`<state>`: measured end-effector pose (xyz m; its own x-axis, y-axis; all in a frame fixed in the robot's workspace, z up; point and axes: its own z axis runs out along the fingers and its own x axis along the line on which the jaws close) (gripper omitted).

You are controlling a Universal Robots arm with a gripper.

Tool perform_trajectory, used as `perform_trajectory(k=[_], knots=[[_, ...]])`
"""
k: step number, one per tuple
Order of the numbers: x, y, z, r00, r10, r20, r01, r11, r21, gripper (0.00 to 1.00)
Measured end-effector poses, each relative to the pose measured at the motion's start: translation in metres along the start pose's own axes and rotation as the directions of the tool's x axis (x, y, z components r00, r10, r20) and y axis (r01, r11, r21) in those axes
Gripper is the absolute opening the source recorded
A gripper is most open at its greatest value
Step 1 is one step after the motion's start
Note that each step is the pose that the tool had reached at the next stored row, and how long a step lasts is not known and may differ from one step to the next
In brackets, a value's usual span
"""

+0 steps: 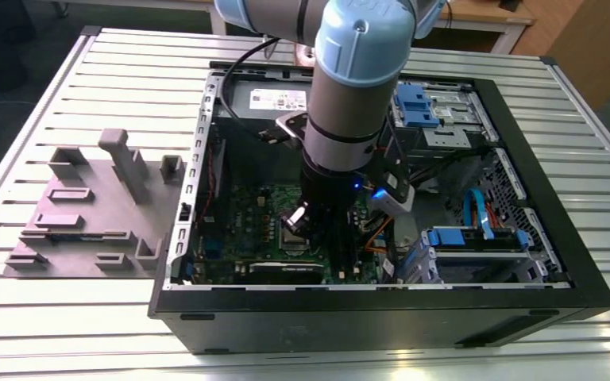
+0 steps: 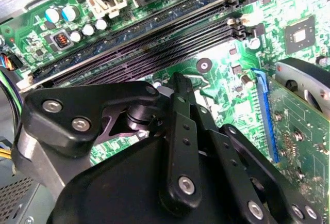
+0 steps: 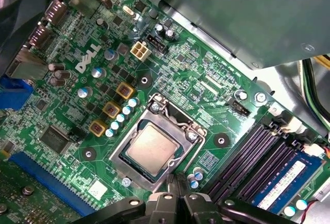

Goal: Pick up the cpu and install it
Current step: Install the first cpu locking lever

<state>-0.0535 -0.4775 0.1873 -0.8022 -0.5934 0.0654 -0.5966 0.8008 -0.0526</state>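
The gripper [image 1: 303,225] hangs inside the computer case [image 1: 390,317], low over the motherboard [image 3: 170,79]. The cpu [image 3: 152,148] lies in the socket [image 3: 157,144] just beside the fingertips, apart from them. Memory slots [image 3: 258,157] run close alongside the gripper. A fixture block [image 1: 93,206] sits on the tabletop [image 1: 72,333] outside the case, well apart from the gripper

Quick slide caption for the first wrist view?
CPU seated in the metal-framed socket on the green motherboard, gripper just beside it.

Silvery square cpu [image 3: 153,147] lies flat in socket [image 3: 178,122].
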Motion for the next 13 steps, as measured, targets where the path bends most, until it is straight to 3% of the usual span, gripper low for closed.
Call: perform_trajectory(k=[6,13], knots=[[0.0007,0.0003,-0.0039,0.9999,0.000,0.0166,0.000,0.9998,-0.0218,0.10],[0.0019,-0.0007,-0.0215,0.9998,0.000,0.0189,0.001,0.9997,-0.0253,0.10]])
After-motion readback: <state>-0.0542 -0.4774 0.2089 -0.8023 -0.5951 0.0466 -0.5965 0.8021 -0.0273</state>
